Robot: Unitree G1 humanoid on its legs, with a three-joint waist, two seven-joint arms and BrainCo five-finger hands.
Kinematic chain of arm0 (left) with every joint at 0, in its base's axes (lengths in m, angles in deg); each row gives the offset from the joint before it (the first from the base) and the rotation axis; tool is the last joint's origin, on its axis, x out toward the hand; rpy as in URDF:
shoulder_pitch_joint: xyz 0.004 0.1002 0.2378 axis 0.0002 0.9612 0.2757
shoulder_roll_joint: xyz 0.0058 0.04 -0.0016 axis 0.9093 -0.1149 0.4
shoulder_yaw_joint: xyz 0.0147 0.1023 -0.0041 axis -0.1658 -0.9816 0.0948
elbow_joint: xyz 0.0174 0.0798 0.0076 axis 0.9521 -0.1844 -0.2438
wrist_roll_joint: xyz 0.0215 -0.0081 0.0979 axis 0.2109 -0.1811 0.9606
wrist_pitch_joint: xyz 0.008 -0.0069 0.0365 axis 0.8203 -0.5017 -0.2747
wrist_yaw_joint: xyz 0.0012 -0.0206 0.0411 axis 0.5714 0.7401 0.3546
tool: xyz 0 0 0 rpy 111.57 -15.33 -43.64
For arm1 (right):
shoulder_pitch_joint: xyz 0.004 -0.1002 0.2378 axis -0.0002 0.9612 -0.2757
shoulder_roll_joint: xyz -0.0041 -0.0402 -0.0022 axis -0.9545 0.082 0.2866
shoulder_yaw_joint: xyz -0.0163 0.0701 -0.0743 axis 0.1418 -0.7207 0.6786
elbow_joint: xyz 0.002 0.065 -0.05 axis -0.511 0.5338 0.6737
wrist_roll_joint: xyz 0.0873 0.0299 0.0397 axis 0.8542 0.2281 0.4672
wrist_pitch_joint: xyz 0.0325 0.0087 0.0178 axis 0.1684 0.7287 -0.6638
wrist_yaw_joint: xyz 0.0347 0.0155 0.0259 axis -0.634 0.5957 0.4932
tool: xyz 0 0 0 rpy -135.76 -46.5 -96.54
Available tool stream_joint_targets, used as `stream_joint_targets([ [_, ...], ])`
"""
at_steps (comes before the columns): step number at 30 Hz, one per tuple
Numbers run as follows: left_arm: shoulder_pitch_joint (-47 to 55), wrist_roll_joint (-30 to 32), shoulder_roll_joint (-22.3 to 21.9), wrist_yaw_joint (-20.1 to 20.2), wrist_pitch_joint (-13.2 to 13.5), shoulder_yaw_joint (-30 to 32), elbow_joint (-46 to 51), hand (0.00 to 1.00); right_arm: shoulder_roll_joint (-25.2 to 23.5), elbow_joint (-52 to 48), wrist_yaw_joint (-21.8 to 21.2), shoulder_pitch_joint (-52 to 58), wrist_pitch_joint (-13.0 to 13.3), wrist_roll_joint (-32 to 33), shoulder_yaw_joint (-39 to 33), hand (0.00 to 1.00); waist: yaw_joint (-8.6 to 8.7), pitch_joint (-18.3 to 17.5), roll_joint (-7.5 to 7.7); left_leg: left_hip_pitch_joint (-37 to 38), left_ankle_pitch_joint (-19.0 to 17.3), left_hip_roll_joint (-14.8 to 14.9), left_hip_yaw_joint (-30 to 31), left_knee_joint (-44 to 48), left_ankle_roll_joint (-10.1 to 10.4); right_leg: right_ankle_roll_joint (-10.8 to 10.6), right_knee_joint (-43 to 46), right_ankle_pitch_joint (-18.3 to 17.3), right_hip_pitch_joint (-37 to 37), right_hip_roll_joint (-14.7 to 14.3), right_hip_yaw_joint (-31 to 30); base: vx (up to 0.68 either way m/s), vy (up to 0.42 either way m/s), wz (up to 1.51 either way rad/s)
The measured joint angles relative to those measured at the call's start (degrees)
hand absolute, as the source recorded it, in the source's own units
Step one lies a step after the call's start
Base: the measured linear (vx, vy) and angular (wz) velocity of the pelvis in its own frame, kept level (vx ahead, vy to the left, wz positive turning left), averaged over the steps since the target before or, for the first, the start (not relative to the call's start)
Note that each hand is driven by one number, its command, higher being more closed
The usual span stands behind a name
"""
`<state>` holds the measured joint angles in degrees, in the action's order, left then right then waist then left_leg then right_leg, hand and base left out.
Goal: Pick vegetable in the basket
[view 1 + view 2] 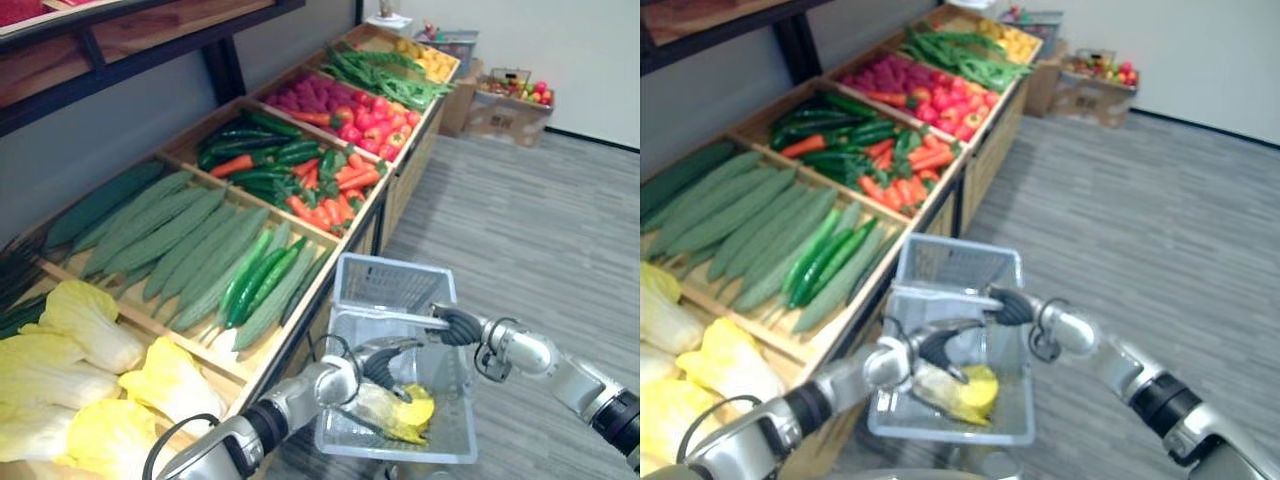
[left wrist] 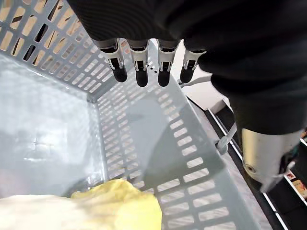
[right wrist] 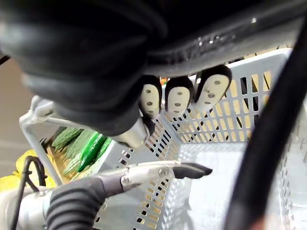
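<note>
Inside the pale grey slotted plastic basket (image 1: 395,280), my left hand (image 1: 383,366) hangs spread above a yellow-leafed cabbage (image 1: 408,412); my right hand (image 1: 458,326) curls round the handle (image 1: 385,312).

The basket (image 1: 395,275) is right of the stand (image 1: 250,365), with one cabbage (image 1: 410,410) in it. In the stand, cabbages (image 1: 60,370) lie nearest, gourds (image 1: 170,235) and cucumbers (image 1: 255,280) behind them, carrots (image 1: 320,205) further back, peppers (image 1: 370,120) beyond. A box (image 1: 500,115) stands on the floor (image 1: 520,230) far behind.

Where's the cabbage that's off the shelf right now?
The cabbage lies in the bottom of the grey basket, at its near end, just under the open left hand. The right hand grips the basket beside the vegetable shelf.
</note>
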<state>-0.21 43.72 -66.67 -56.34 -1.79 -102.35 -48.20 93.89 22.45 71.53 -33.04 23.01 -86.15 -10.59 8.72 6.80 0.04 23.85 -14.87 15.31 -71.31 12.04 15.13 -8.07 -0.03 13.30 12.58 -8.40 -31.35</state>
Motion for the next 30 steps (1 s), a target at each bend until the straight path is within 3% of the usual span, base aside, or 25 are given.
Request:
stream_joint_targets([
  [4, -0.83, -0.01, 0.6, 0.02, 0.01, -0.02, 3.3, 0.0, -1.18, 1.02, -0.01, 2.68, -0.15, -0.25, -2.12, 1.0, -0.76, 0.03, -0.03, -0.82, -0.03, -0.03, 1.66, 0.0, -0.07, -0.02, -0.11, 0.02, -0.06, 1.14, 1.48, 0.0, -0.027, 0.25],
  [8, -0.73, -0.53, 3.91, 0.53, -1.16, -0.28, 12.77, 0.0, -3.58, 1.54, 0.04, 7.51, -0.16, -3.31, -8.7, 1.0, -1.36, 0.11, 0.06, -2.64, 0.18, 0.24, 5.62, -0.06, -0.43, -0.02, -0.16, 0.0, -0.25, 3.09, 4.73, -0.01, -0.031, 0.48],
  [10, -0.61, -1.73, 7.1, 1.96, -0.95, -1.93, 20.75, 0.0, -6.42, 4.95, 1.15, 9.59, -0.75, -6.89, -14.12, 1.0, -1.72, 0.12, 0.01, -3.45, 0.43, 0.29, 8.24, -0.34, -0.86, 0.01, -0.7, -0.02, -1.11, 4.55, 7.1, -0.04, -0.03, 0.61],
  [14, 1.33, -9.5, 8.5, 3.56, 2.77, -4.16, 37.9, 0.0, -13.23, 15.67, 5.23, 13.49, -3.84, -11.76, -27.64, 1.0, -4.6, 0.12, -0.04, -5.84, 0.72, -0.02, 14.94, -0.83, -1.85, -0.09, -0.91, -0.64, -2.54, 8.17, 12.92, -0.08, -0.022, 0.8],
  [17, 2.86, -15.37, 11.6, 4.28, 3.64, -4.67, 45.26, 0.0, -17.24, 19.99, 7.7, 17.78, -6.7, -13.08, -37.05, 1.0, -6.36, 0.07, -0.1, -8.58, 1.13, -0.34, 20.23, -0.87, -2.63, -0.37, -0.9, -1.13, -3.02, 10.81, 17.2, -0.1, -0.021, 0.91],
  [20, 5.23, -19.24, 16.46, 4.76, 3.56, -4.31, 48.7, 0.0, -23.29, 25.65, 10.18, 22.5, -7.49, -12.03, -48.7, 1.0, -6.95, -0.14, -0.24, -12.17, 2.08, -0.81, 28.21, -1.11, -4.11, -0.67, -0.91, -2.19, -4.54, 14.24, 24.23, -0.08, -0.035, 1.26],
  [23, 10.2, -19.25, 19.6, 4.67, 3.35, 0.0, 52.06, 0.0, -28.74, 33.44, 12.66, 25.75, -7.79, -8.16, -58.35, 1.0, -7.55, -0.82, 0.42, -15.04, 3.13, -1.6, 36.14, -1.89, -5.06, -0.73, -0.88, -3.84, -6.96, 17.04, 31.29, -0.03, -0.026, 1.4],
  [26, 16.96, -19.1, 20.87, 3.37, 3.33, 8.18, 55.69, 0.0, -32.11, 40.76, 15.26, 27.25, -8.23, -3.38, -64.59, 1.0, -8.89, -3.48, 0.31, -17.28, 4.77, -3.23, 42.34, -3.81, -6.2, -0.85, -0.92, -4.94, -8.47, 19.13, 36.89, 0.03, -0.004, 1.11],
  [27, 20.87, -18.43, 19.93, 2.11, 3.34, 14.05, 56.9, 0.0, -33.62, 44.46, 16.34, 26.98, -8.37, -1.72, -66.34, 1.0, -9.23, -3.99, 1.01, -18.25, 5.71, -4.02, 45.4, -4.66, -6.86, -1.13, -1.02, -5.38, -9.29, 20.1, 39.32, 0.05, -0.002, 0.7],
  [28, 21.94, -18.33, 19.62, 1.79, 3.34, 15.6, 57.09, 0.0, -34.02, 45.32, 16.46, 26.92, -8.38, -1.52, -66.89, 1.0, -9.23, -4.3, 1.02, -18.54, 5.98, -4.19, 45.98, -4.89, -7.01, -1.09, -1.04, -5.48, -9.31, 20.27, 39.85, 0.04, 0.004, 0.93],
  [29, 26.19, -17.77, 17.67, -0.2, 3.21, 23.03, 57.34, 0.0, -35.35, 48.56, 17.16, 26.48, -8.46, -1.17, -68.97, 1.0, -9.47, -4.52, 1.16, -18.98, 6.78, -4.84, 48.35, -5.91, -7.26, -0.97, -1.41, -5.73, -10.17, 20.83, 41.82, 0.03, -0.003, 0.58],
  [30, 27.99, -17.32, 16.58, -1.0, 3.08, 26.3, 57.35, 0.0, -35.73, 49.79, 17.59, 26.27, -8.49, -1.16, -69.6, 1.0, -9.74, -4.59, 1.27, -19.13, 7.08, -5.03, 48.99, -6.28, -7.33, -1.01, -1.55, -5.9, -10.48, 21.0, 42.43, 0.03, 0.002, 0.73],
])
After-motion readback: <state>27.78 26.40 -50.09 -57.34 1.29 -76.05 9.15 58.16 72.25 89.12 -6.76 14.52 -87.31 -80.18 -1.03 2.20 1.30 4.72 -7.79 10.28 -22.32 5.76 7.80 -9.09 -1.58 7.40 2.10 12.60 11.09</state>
